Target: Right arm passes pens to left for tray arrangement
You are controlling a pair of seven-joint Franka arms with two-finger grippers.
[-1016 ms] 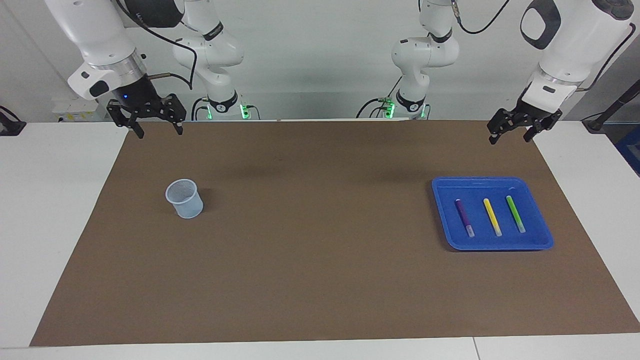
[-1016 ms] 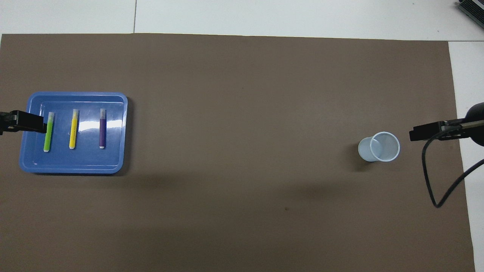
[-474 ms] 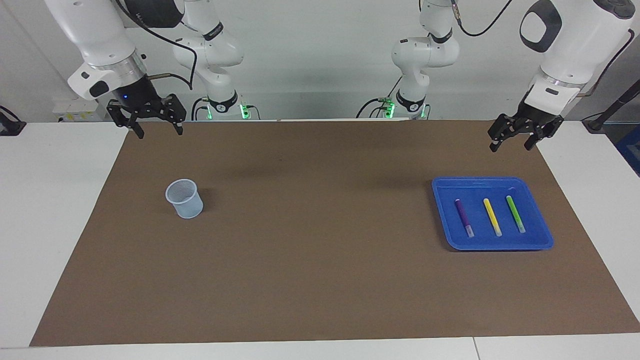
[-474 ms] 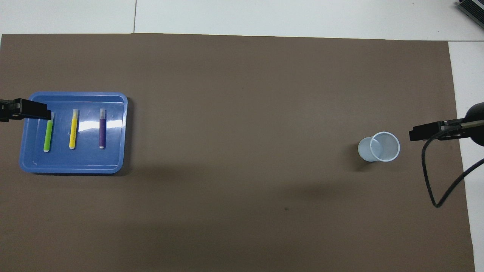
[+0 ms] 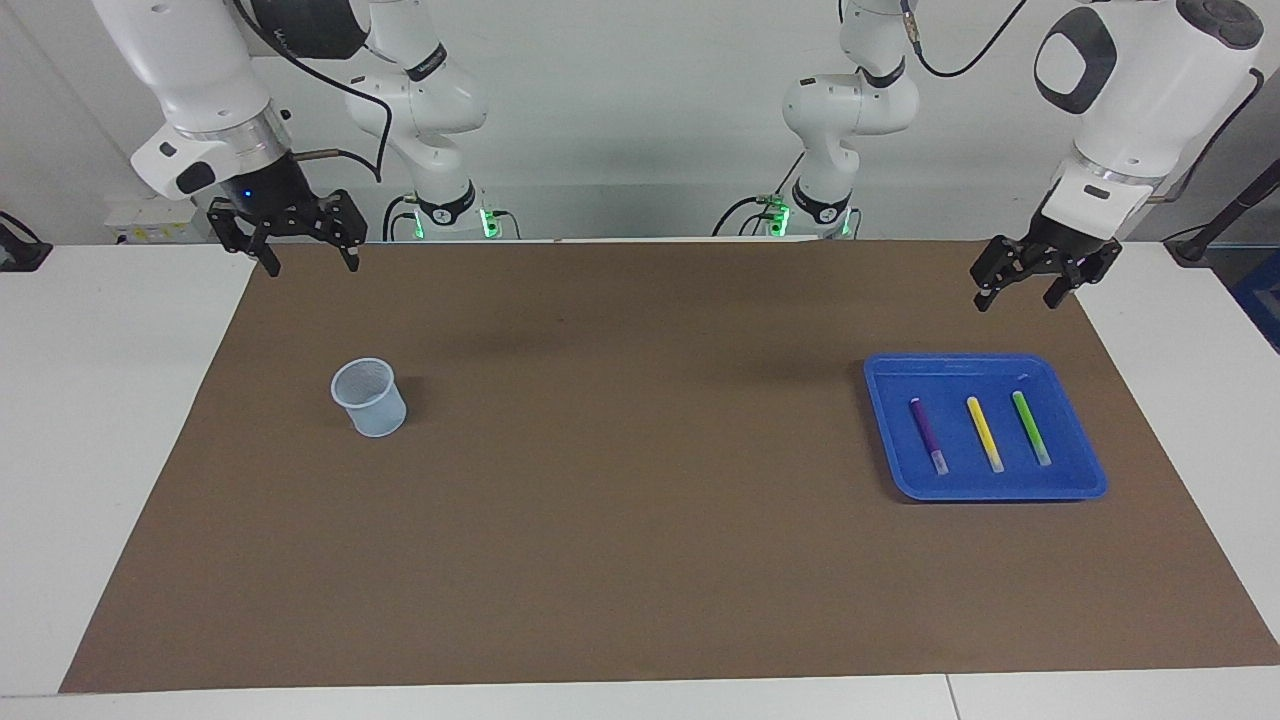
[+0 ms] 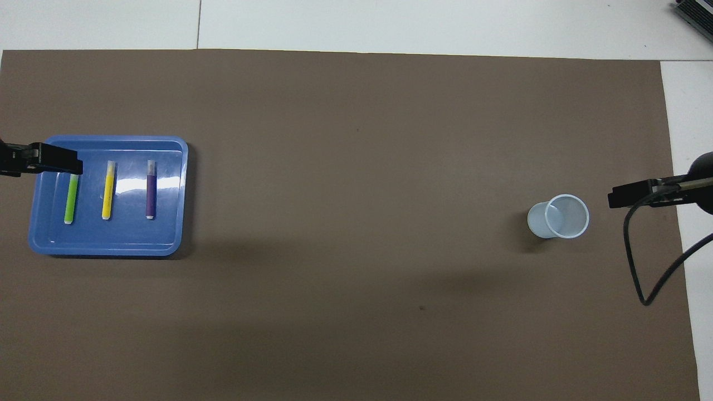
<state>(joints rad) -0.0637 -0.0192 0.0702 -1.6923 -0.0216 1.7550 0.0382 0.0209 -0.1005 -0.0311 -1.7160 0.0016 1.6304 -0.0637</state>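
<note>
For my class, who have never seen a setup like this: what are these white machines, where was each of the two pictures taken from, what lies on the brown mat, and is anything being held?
They are two robot arms, each ending in a two-fingered claw. One picture faces the robots from across the table; the other looks down from above their end. On the mat lies a blue tray holding a purple pen, a yellow pen and a green pen, side by side. A pale cup stands upright toward the right arm's end. The left claw hangs open above the tray, the right claw open over the mat's edge. Neither holds anything.
</note>
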